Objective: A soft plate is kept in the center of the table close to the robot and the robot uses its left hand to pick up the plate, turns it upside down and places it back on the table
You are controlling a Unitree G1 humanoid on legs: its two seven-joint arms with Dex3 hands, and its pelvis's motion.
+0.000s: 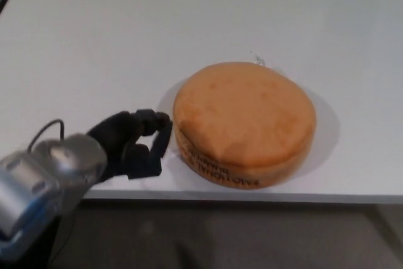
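Lying flat on table [94, 42], soft plate [244, 123] just right of left hand [129, 144]; fingers apart, empty.

Plate [245, 121] lies on table [113, 36] near front edge, left robot hand [129, 143] just beside its left

The white worktop [126, 36] fills nearly the whole view, smooth and bare apart from one thing. A round, thick, orange soft plate [244, 123] lies flat on it, close to the near edge and a little right of the middle, its plain side up and dark lettering running upside down along its rim. It casts a soft shadow on the surface. A tiny speck [260, 61] sits just behind it.
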